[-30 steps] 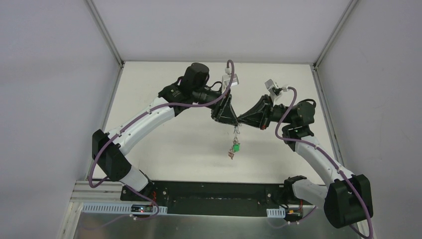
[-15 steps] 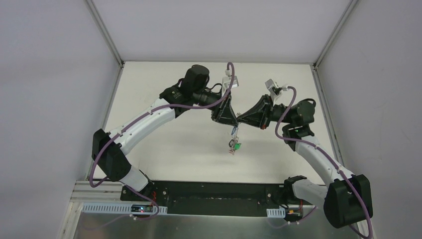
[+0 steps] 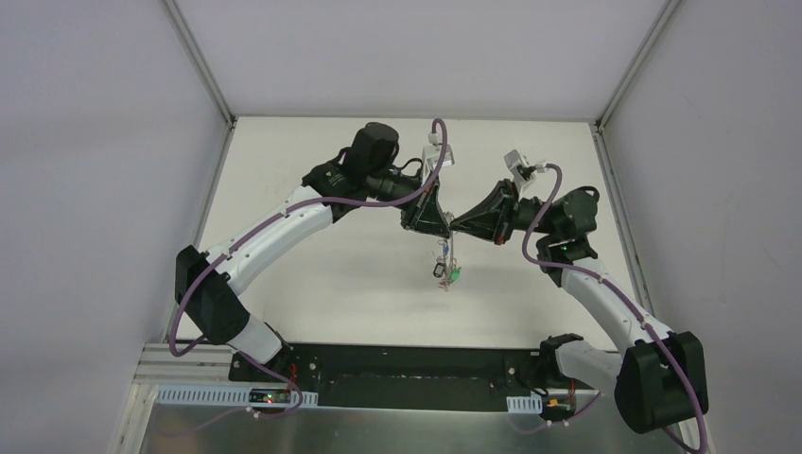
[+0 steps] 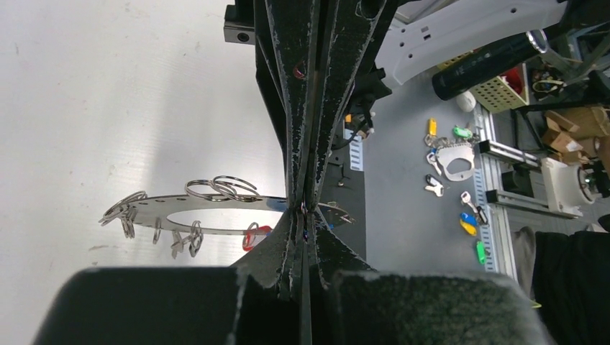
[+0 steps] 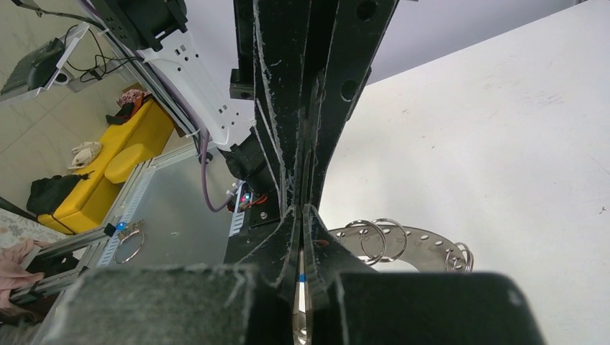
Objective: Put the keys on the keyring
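Above the middle of the table, my left gripper (image 3: 446, 227) and right gripper (image 3: 457, 227) meet tip to tip. Both are shut on the same stretch of rim of the keyring (image 3: 443, 259), which hangs below them. A green-tagged key (image 3: 455, 275) dangles at its lower end. In the left wrist view the grey disc of the keyring (image 4: 147, 212) runs into my shut left gripper (image 4: 306, 215). It carries split rings (image 4: 219, 189), a silver key (image 4: 177, 244) and a red-tagged key (image 4: 255, 236). In the right wrist view the keyring (image 5: 424, 248) shows behind my shut right gripper (image 5: 301, 215). A blue speck sits between the fingers.
The white table (image 3: 322, 284) lies below the hanging keyring, framed by metal posts and grey walls. In the left wrist view, spare coloured keys (image 4: 467, 223) and a second disc (image 4: 455, 159) lie on a grey surface off the table.
My left gripper has closed onto the keyring's rim beside the right gripper's tips. The hanging keyring and green-tagged key have stayed at about the same height. The right arm has barely moved.
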{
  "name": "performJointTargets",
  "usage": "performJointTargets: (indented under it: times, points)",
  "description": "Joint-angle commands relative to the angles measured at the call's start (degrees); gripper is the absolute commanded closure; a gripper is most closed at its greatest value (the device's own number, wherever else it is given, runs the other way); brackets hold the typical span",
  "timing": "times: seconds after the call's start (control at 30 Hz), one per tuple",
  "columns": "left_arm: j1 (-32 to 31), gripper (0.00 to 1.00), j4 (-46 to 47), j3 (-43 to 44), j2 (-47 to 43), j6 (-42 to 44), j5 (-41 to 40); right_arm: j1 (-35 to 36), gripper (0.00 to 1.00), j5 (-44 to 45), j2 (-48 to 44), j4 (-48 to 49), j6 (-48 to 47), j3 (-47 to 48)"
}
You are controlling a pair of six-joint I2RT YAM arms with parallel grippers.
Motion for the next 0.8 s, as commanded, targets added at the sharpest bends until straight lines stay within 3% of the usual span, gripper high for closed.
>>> performJointTargets:
  times: [0.0,0.17,0.77]
  points:
    - [0.07,1.00,-9.34,5.31,-2.03,6.04,-4.32,-0.03,1.00,-1.43,-1.33,-1.93,-6.33,1.10]
    - [0.07,1.00,-14.58,6.21,-3.77,12.01,-9.00,-0.04,1.00,-2.49,-1.06,-5.28,-9.34,1.56]
    - [-1.07,1.00,-17.43,7.76,-3.09,14.55,-9.99,1.07,1.00,-3.56,-0.73,-7.38,-10.86,1.64]
